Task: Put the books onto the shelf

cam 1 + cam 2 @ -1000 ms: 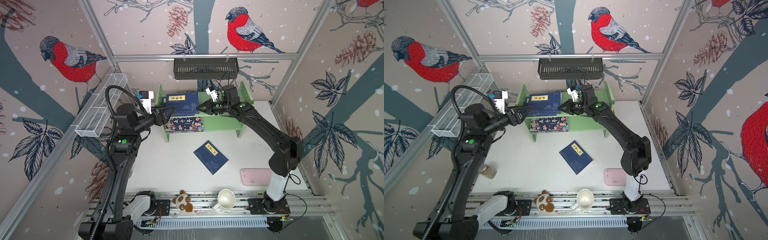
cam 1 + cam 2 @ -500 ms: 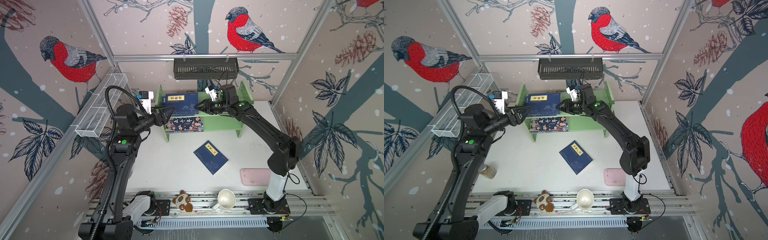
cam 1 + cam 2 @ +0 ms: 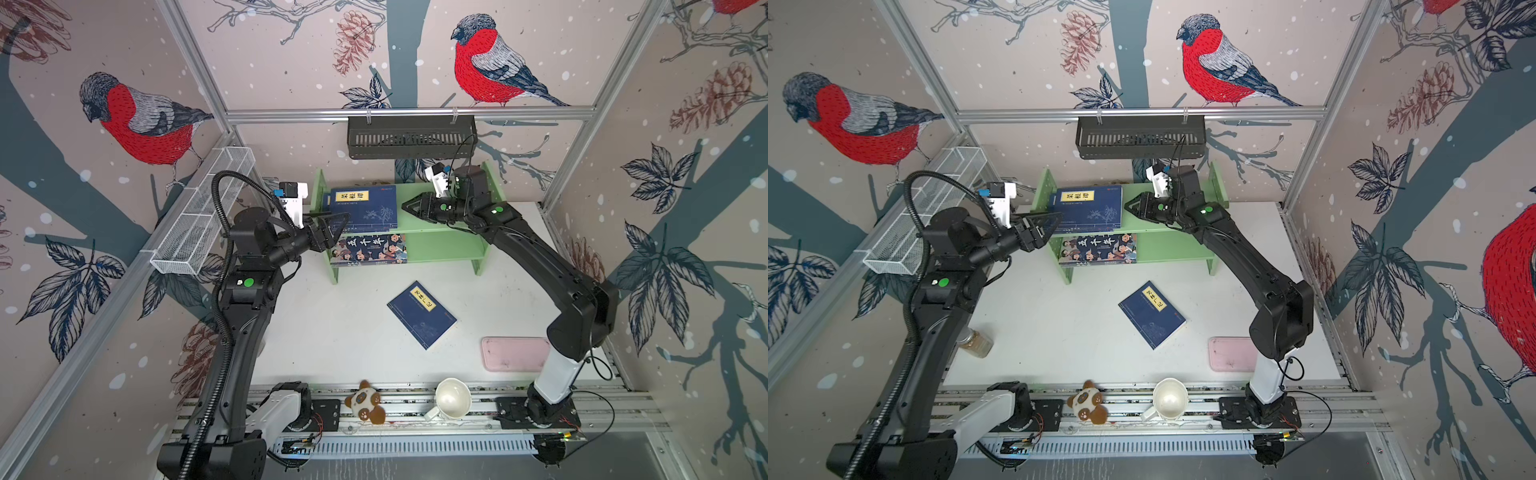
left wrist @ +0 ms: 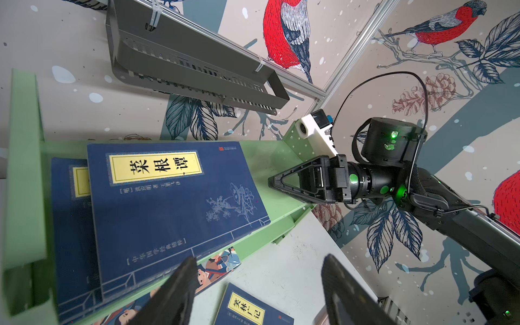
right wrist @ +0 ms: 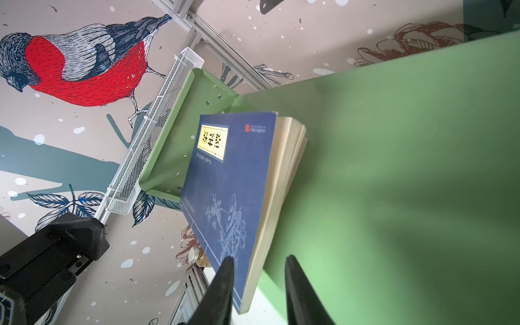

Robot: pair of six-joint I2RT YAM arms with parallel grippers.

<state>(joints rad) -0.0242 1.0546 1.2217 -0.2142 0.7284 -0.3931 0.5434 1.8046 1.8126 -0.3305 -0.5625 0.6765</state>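
Observation:
The light green shelf [image 3: 440, 245] [image 3: 1171, 249] stands at the back of the table. Two navy books lie stacked on its top tier; the upper one [image 3: 365, 208] [image 3: 1088, 205] [image 4: 168, 197] [image 5: 230, 168] covers most of the lower [image 4: 70, 211]. The cartoon book [image 3: 370, 249] [image 3: 1098, 249] lies on the bottom tier. Another navy book [image 3: 422, 313] [image 3: 1152, 313] [image 4: 247, 306] lies flat on the table. My right gripper [image 3: 404, 204] [image 5: 259, 258] is at the upper book's right edge, jaws apart, clamping nothing. My left gripper [image 3: 338, 222] [image 4: 259, 259] hovers open at the shelf's front left.
A black slotted basket [image 3: 411, 137] hangs on the back wall above the shelf. A white wire basket [image 3: 203, 216] runs along the left wall. A pink tray [image 3: 513, 353], white mug [image 3: 453, 399], panda toy [image 3: 365, 405] and small jar [image 3: 973, 340] sit near the front.
My right gripper's jaws have parted from shut and shifted slightly beside the upper navy book. The left arm has stayed in place.

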